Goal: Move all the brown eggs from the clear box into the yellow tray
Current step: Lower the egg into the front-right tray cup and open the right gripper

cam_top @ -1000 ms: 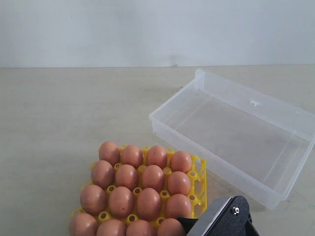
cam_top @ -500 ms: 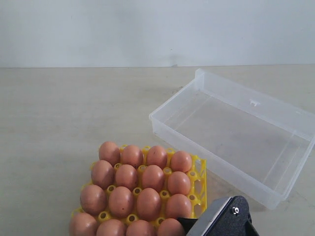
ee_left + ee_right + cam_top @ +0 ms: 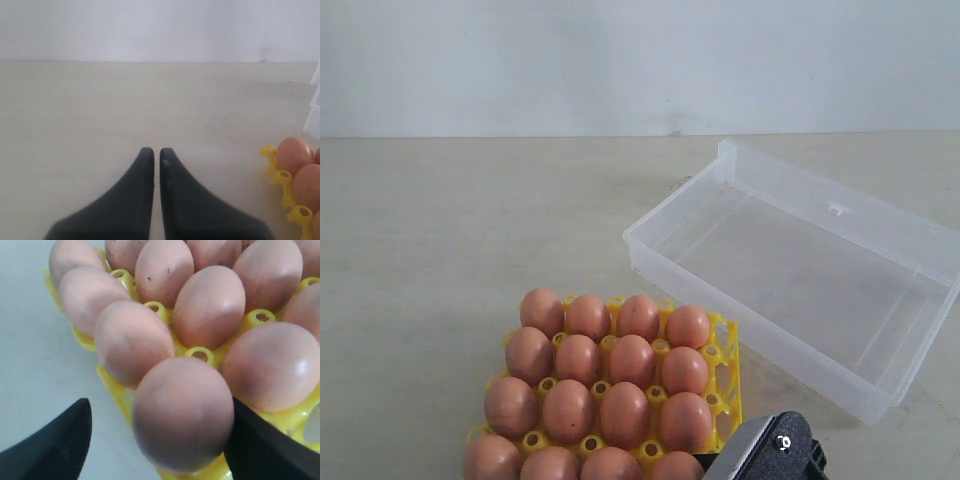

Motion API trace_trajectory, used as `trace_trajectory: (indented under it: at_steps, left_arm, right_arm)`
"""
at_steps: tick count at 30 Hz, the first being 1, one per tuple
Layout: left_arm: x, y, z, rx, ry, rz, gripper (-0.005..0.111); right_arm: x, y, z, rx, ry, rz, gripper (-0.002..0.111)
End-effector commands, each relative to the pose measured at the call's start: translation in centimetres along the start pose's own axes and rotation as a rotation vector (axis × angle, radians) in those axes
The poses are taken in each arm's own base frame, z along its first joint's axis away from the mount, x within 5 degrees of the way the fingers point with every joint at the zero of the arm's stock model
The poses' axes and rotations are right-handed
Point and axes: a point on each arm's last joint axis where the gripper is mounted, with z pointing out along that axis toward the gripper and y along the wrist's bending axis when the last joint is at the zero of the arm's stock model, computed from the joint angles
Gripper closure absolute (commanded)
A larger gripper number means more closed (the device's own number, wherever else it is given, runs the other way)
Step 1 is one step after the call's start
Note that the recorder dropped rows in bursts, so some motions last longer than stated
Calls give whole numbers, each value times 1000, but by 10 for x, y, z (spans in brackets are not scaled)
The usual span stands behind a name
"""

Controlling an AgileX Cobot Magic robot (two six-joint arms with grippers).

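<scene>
Just opened: right gripper point(image 3: 160, 410), black fingers now spread wide to either side of the nearest reddish-brown oval egg point(image 3: 182, 415), one finger well clear of the shell, the other just beside it, touching or not impossible to tell; gripping nothing; sunk lower at the bottom edge of the exterior view than a second ago, and seen there only as a dark housing at lower right; egg still seated in a corner cup of the bright yellow plastic egg tray point(image 3: 717, 354), lower centre of the exterior view; by the look of it a pickup being set up, not a release. Meaning for the task, as a judgement: no egg delivered yet, job still to be done; next thing is to close on the shell. In the tray: four rows of four brown eggs point(image 3: 610, 362), every visible cup filled, nearest row partly cut off by the frame edge and the gripper; in the shallow rectangular box of clear colourless plastic point(image 3: 760, 340), right of centre in the exterior view and near the tray's far right corner: no eggs, only bare bottom seen through the walls. Left gripper point(image 3: 156, 152): dark fingers pressed almost together with a thin slit between, empty, hovering over pale tabletop point(image 3: 440, 220) beside the tray's edge.
</scene>
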Motion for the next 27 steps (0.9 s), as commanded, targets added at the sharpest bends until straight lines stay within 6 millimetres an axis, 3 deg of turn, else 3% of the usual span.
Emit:
trace_trajectory:
  at_steps: [1,27]
  left_arm:
    - [-2,0,0,5,-15,-10,103]
    - [-2,0,0,5,-15,-10,103]
  right_arm:
    - [0,-1,-3,10,14,11,43]
    - [-7,-10,-4,108,-71,86,43]
